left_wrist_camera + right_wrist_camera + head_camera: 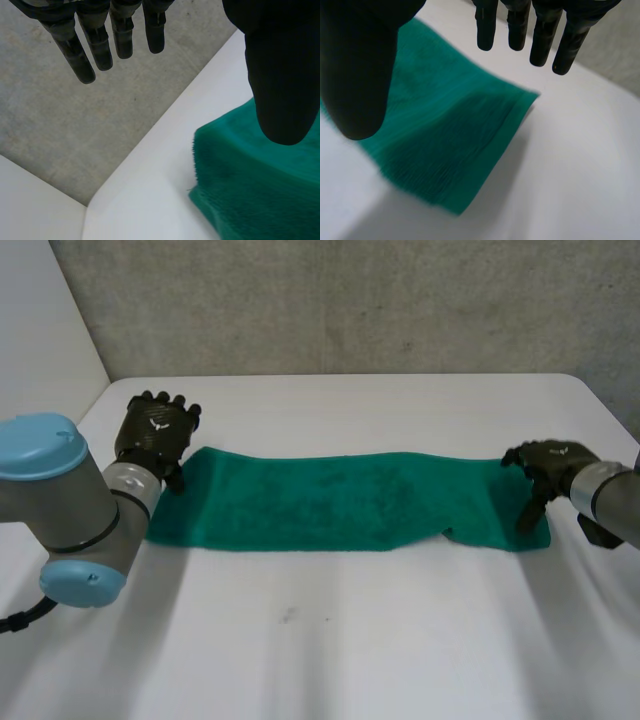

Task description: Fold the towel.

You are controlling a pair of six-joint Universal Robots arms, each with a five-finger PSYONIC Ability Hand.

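A green towel [340, 502] lies spread flat and lengthwise across the white table [330, 640]. My left hand [155, 435] hovers at the towel's left end, near its far corner, fingers straight and open; in its wrist view the fingers [95, 42] and thumb [282, 80] stand apart above the towel corner [250, 170], holding nothing. My right hand [545, 465] is over the towel's right end, open too. In the right wrist view the thumb [360, 65] and fingers [540, 30] spread above the towel's end edge [470, 145].
A grey wall [330, 300] rises behind the table's far edge. The table's right edge lies close beyond the right hand. Bare white tabletop stretches in front of the towel.
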